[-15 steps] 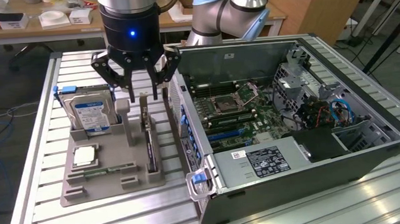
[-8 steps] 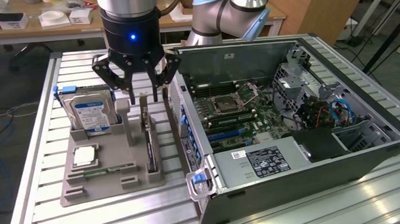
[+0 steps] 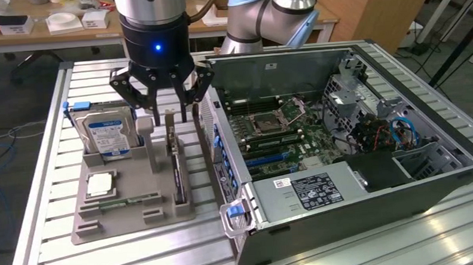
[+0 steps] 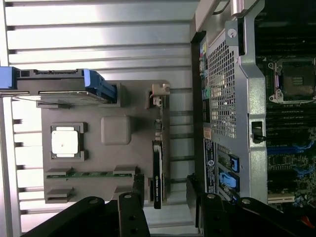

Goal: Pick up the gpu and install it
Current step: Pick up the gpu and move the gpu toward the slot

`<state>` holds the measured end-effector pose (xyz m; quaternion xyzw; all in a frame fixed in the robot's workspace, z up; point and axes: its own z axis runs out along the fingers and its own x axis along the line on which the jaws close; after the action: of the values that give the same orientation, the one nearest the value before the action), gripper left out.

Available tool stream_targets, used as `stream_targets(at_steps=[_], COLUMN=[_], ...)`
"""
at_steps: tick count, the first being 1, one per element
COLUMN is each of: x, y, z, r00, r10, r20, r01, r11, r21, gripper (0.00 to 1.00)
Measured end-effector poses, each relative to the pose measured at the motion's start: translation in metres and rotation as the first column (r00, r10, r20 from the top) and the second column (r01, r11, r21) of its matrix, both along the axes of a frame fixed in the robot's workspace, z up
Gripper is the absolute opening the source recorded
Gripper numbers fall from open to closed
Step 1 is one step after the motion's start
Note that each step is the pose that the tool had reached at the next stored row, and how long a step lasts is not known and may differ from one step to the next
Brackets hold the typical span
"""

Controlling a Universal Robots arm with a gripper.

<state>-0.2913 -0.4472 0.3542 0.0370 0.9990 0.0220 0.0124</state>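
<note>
Two fingers (image 3: 196, 89) of the black gripper (image 3: 171, 114) hang spread and empty just above the thin black gpu card (image 3: 175, 168), propped on edge in a grey plastic tray (image 3: 104, 225), presumably so they can straddle it.

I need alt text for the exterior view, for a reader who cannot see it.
An open robot gripper hangs over the gpu, a black card standing on edge in a grey tray. A blue-labelled hard drive stands in the same tray; an open computer case lies at the exterior view's right.
</note>
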Motion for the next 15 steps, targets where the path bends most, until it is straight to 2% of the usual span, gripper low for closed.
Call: stream_targets(at_steps=[15], x=[0.0000], y=[-0.0041], z=[-0.0083], r00=[1.0000], r10=[0.000], r20=[0.0000], r01=[0.000], r11=[1.0000], r21=[0.0001], gripper=[0.47])
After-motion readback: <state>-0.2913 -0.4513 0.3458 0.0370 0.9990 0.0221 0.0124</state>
